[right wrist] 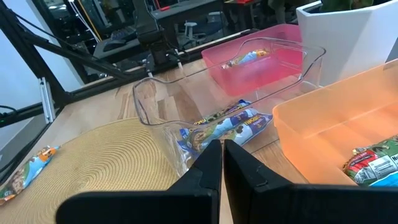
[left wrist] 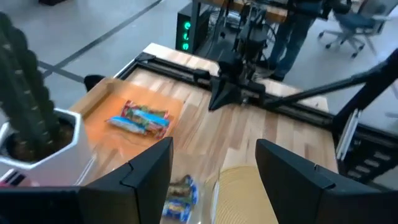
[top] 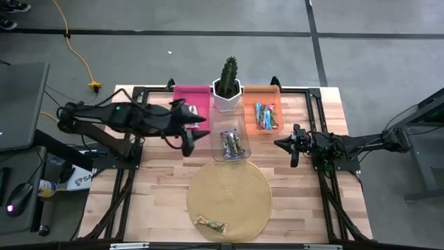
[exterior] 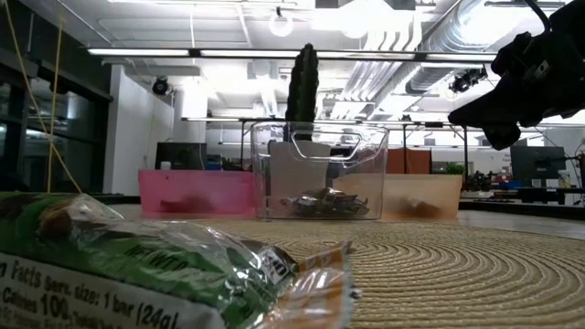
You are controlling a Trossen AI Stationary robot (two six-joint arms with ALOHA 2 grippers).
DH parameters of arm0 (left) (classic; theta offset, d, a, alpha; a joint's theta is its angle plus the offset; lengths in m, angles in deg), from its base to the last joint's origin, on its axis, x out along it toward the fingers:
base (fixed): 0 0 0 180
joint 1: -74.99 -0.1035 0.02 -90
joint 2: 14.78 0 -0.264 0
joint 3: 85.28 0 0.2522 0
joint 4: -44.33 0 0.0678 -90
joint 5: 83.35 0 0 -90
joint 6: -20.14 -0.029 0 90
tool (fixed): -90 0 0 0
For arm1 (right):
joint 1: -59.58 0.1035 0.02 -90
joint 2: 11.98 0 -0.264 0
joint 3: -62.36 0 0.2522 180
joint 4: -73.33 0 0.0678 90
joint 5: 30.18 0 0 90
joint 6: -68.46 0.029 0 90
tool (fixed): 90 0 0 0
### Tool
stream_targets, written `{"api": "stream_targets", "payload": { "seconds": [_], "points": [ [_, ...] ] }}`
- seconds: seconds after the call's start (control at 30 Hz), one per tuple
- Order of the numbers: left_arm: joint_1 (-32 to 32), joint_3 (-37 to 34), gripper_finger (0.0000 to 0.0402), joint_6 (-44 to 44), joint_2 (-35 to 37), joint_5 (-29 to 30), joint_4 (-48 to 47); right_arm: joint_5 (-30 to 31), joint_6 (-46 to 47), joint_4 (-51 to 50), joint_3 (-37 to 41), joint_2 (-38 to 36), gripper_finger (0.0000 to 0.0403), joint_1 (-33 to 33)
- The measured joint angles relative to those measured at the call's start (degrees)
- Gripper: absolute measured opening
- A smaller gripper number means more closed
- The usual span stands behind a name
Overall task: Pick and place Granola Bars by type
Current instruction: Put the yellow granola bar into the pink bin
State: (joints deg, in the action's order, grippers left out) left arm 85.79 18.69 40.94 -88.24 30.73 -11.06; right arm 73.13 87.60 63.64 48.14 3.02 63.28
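A Granola Bar (top: pixel 211 223) in a crinkly wrapper lies on the round woven mat (top: pixel 229 198) at the desk's near edge; the low view shows its green print. More fill the clear bin (right wrist: pixel 217 93), orange bin (top: pixel 263 97), pink bin (right wrist: pixel 261 62). Left gripper (top: pixel 188 141) jaws wide, empty; right gripper (top: pixel 294 154) jaws closed, empty.

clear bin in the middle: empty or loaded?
Loaded. The clear bin holds a few granola bars at its end nearest the round woven mat.

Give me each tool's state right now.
Left tool: open, holding nothing, above the pink bin.
Right tool: closed, empty.
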Motion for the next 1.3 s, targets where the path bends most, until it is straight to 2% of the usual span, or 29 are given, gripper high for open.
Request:
{"api": "stream_targets", "payload": {
  "seconds": [0.2,0.5,0.67,0.77,0.93,1.1,1.3],
  "points": [
    [3.09,-0.02,0.0227,-0.72,4.44,1.34,-4.94,0.0,-0.02,-0.07,0.0,0.0,0.0,0.01],
    [11.56,-0.02,0.0227,-1.47,9.54,5.07,-10.28,-0.01,0.05,-0.13,0.01,0.0,0.0,-0.01],
    [17.7,-1.45,0.0227,0.27,11.55,10.39,-11.22,0.0,0.06,-0.06,0.01,0.0,0.0,0.01],
    [21.36,-6.48,0.0227,2.3,14.57,13.75,-8.2,0.01,0.06,-0.04,-0.01,0.0,0.0,0.01],
    [26.64,-19.59,0.0227,5.27,22.36,15.7,2.6,0.0,0.09,-0.02,0.01,0.0,0.0,0.01],
    [29.9,-32.18,0.0227,4.4,29.37,12.04,17.07,0.01,0.08,-0.02,-0.01,0.0,0.0,0.01],
    [31.71,-47.14,0.0227,3.5,33.9,7.11,35.03,0.0,0.08,-0.02,0.01,0.0,0.0,0.01]
  ]
}}
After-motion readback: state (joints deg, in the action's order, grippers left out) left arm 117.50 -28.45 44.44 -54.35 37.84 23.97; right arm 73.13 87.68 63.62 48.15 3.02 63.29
